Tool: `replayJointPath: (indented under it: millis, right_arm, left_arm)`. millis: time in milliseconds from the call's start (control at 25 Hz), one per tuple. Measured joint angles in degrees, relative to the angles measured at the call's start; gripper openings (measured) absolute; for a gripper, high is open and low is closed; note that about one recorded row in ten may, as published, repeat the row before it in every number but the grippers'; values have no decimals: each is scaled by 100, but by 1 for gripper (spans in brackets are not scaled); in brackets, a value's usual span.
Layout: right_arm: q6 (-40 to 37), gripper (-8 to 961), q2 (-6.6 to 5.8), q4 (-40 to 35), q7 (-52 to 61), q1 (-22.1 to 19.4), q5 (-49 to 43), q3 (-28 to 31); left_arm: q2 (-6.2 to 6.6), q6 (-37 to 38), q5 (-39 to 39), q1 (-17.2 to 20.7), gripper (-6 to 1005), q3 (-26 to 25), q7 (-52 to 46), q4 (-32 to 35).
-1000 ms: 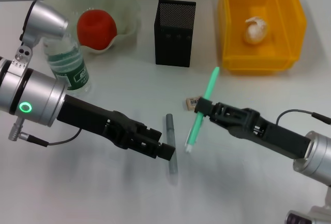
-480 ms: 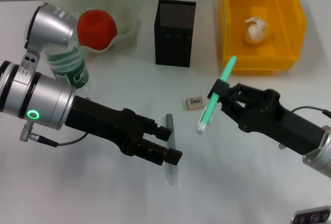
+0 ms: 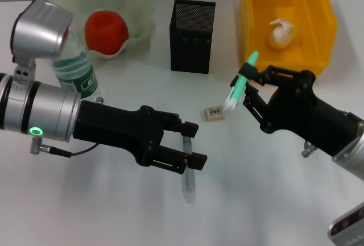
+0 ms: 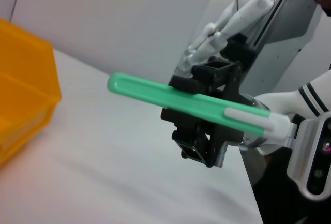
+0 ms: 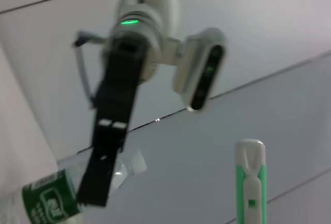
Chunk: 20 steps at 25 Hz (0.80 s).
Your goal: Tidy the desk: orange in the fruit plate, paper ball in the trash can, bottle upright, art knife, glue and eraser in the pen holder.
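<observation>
My right gripper (image 3: 243,88) is shut on the green and white art knife (image 3: 241,86), held tilted in the air in front of the yellow trash can (image 3: 318,24); the left wrist view shows the same knife (image 4: 191,102). My left gripper (image 3: 192,144) is open, and its fingers are well above the grey glue stick (image 3: 187,182) lying on the desk. The beige eraser (image 3: 214,113) lies between the two grippers. The black mesh pen holder (image 3: 192,28) stands at the back. The orange (image 3: 106,32) sits in the fruit plate (image 3: 136,4). The paper ball (image 3: 281,33) lies in the trash can. The bottle (image 3: 75,71) stands upright.
The left arm's silver body partly hides the bottle. The pen holder stands between the fruit plate and the trash can. Bare white desk lies in front of both grippers.
My right gripper has lifted the art knife and carried it back toward the trash can. My left gripper has slid right over the grey glue stick and stayed open.
</observation>
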Motion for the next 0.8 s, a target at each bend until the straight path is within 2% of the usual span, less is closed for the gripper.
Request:
replayJointPath:
  millis: [240, 280, 320, 440, 640, 680, 800]
  right_arm:
    - [56, 179, 9, 11, 1275, 144, 0, 298]
    - [90, 179, 10, 12, 1925, 234, -1, 426]
    - [90, 180, 10, 12, 1925, 234, -1, 426]
    - [333, 180, 4, 4, 3027, 400, 0, 491]
    - [526, 180, 4, 12, 4043, 501, -8, 457]
    - [541, 180, 4, 12, 4579, 545, -8, 454]
    - [574, 180, 5, 0, 5127, 604, -8, 455]
  left_arm:
    - [0, -162, -291, 70, 789, -6, 679, -327]
    - [0, -232, -398, 87, 789, -7, 958, -472]
    - [0, -232, -398, 87, 788, -7, 958, -472]
    - [1, -319, -563, 101, 788, -11, 1384, -718]
    - [-6, -450, -803, 129, 786, -11, 2127, -1170]
    - [-12, -514, -936, 204, 786, -2, 2408, -1261]
    - [-26, -565, -1083, 298, 785, 12, 2716, -1348]
